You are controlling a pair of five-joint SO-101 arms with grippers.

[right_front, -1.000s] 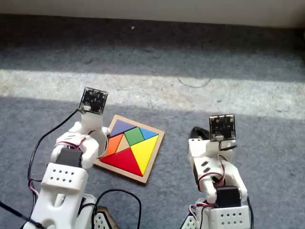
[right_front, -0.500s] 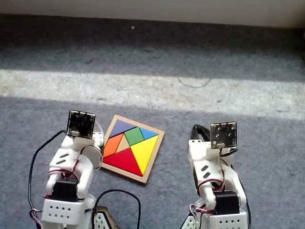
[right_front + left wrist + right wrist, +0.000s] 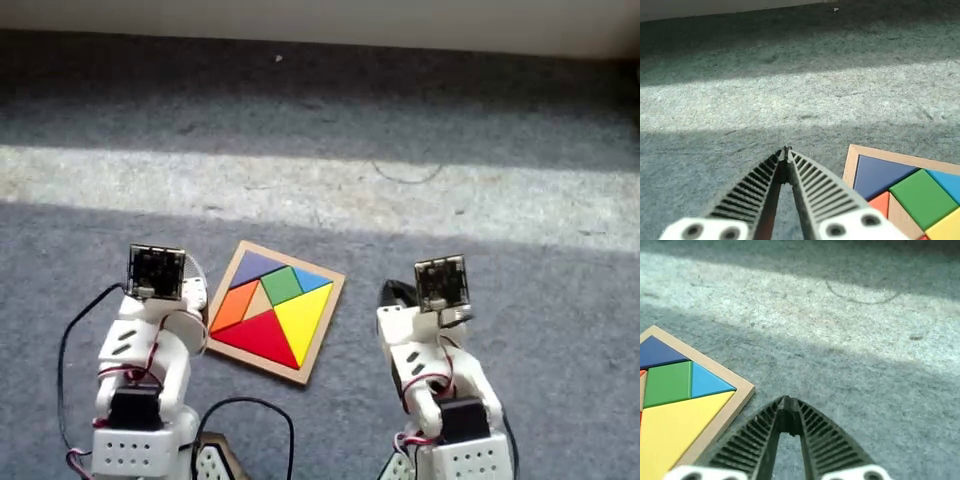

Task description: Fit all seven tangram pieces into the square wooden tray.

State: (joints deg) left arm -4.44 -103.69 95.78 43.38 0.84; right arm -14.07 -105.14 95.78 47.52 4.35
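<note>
The square wooden tray [image 3: 322,332] holds 7 flat coloured pieces [image 3: 300,316] on fuzzy grey carpet [image 3: 400,120]. The left gripper [image 3: 785,152] sits at its 9 o'clock and the right gripper [image 3: 786,401] at 3 o'clock. Both have their ribbed jaws closed on nothing.

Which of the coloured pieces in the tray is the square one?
The green piece. It alone has four square corners, and it sits between the dark blue piece and the small light blue triangle.

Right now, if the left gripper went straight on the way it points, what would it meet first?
Most likely bare grey carpet: the left gripper, shut, aims past the wooden tray, whose corner lies off to one side. Depth is hard to judge.
</note>
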